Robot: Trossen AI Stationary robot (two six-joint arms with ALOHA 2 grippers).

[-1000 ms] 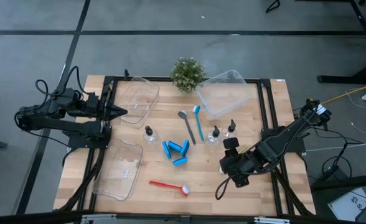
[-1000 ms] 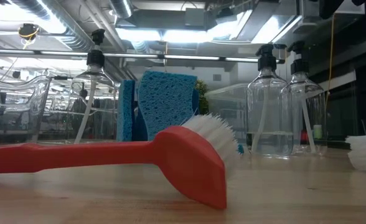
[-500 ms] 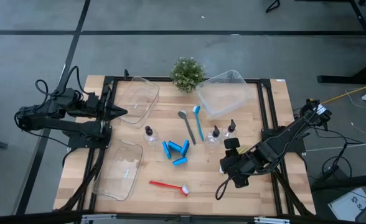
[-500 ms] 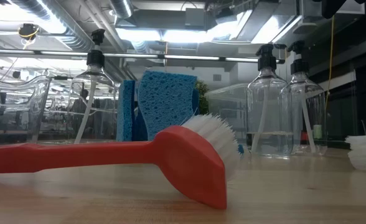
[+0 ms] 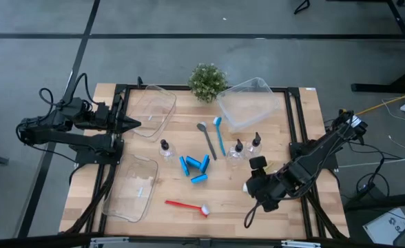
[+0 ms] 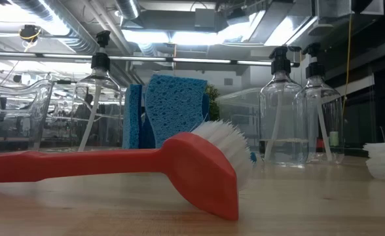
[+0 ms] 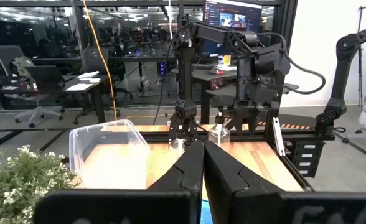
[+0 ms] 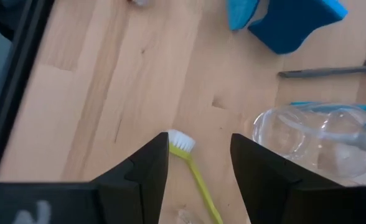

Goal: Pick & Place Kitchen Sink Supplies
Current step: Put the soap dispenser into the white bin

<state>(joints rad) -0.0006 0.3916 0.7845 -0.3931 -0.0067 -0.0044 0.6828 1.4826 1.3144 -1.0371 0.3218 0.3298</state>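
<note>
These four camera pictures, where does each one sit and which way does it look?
High view: overhead, straight down on both arms and the red brush.
Low view: at tabletop height, level across the red brush; no arm shows.
Left wrist view: on the left arm, across the table past its shut fingers to the right arm.
Right wrist view: looks down between its open fingers at a yellow-green brush.

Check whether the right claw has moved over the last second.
Yes. In the high view the right claw has shifted slightly toward the table's near edge, away from the two bottles beside it. It hangs open over the yellow-green brush.
</note>
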